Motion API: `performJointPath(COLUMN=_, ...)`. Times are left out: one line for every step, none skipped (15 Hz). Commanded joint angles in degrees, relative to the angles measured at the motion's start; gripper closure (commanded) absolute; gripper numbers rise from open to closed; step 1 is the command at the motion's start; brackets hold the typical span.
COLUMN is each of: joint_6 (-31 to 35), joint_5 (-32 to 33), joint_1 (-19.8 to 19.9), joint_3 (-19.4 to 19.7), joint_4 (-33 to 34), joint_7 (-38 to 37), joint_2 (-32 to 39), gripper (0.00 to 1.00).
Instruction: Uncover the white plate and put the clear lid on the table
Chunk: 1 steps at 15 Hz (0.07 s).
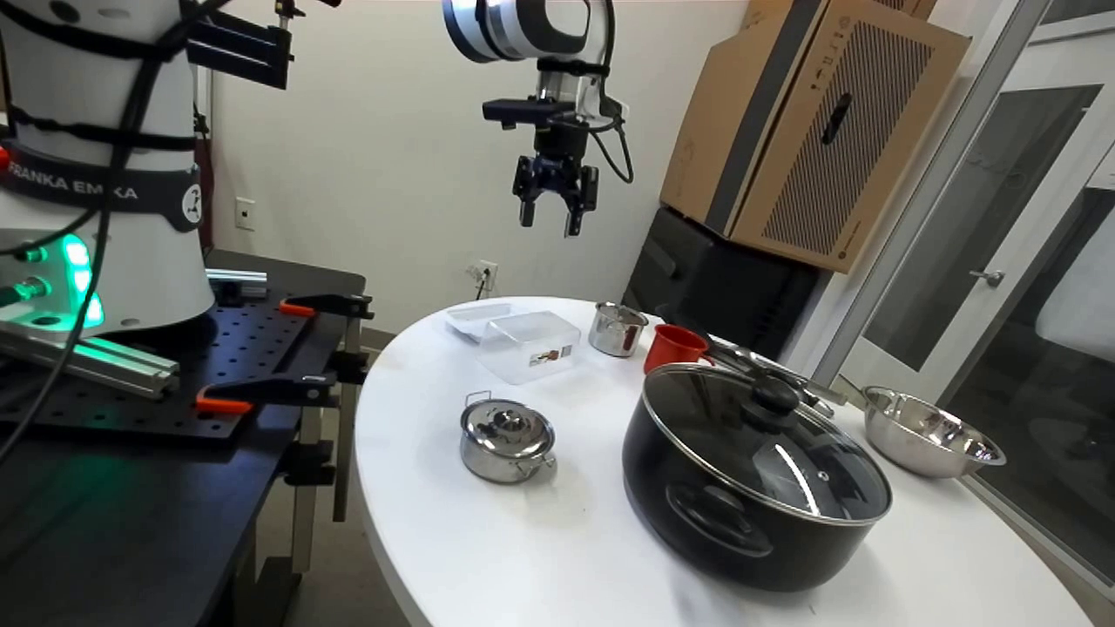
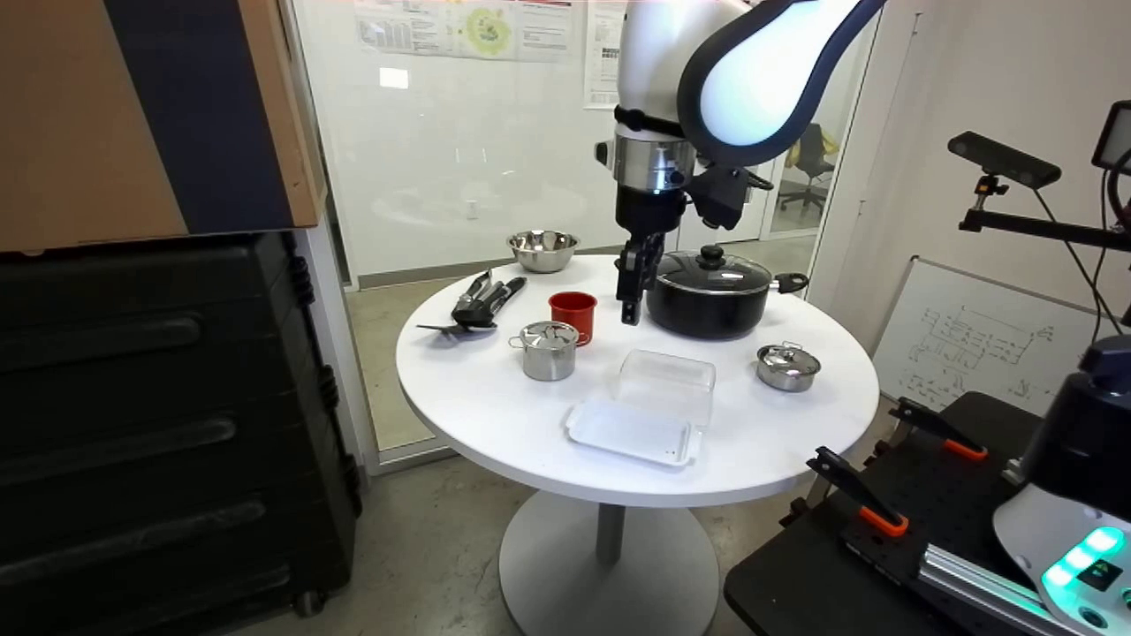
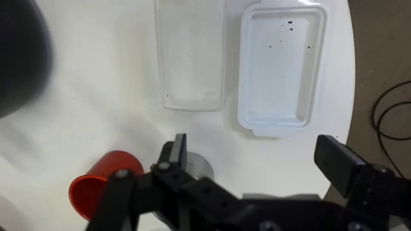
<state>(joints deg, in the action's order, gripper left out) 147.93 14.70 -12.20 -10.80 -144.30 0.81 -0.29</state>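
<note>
The white plate (image 3: 279, 70) is a shallow rectangular white tray with dark specks, on the white table (image 3: 112, 128); it shows in both exterior views (image 1: 475, 319) (image 2: 632, 433). It is uncovered. The clear lid (image 3: 192, 61), a transparent rectangular cover, lies on the table beside it, with a narrow gap in the wrist view. The lid shows in both exterior views (image 1: 523, 348) (image 2: 669, 380). My gripper (image 3: 252, 139) is open and empty, its fingers wide apart. It hangs well above the table in both exterior views (image 1: 547, 222) (image 2: 630, 314).
A steel pot (image 2: 549, 352) and a red mug (image 2: 573, 316) stand near the plate. A small lidded steel tin (image 1: 507, 440), a large black pot (image 1: 740, 522), a steel bowl (image 1: 928, 431) and dark utensils (image 2: 482, 302) are also on the table. Stacked boxes (image 1: 810, 131) stand beside it.
</note>
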Motion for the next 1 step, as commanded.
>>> performJointPath(joint_6=-0.09, joint_5=-0.12, joint_1=0.27, joint_3=-0.26, joint_4=0.09, joint_7=0.12, joint_2=0.18, gripper=0.00)
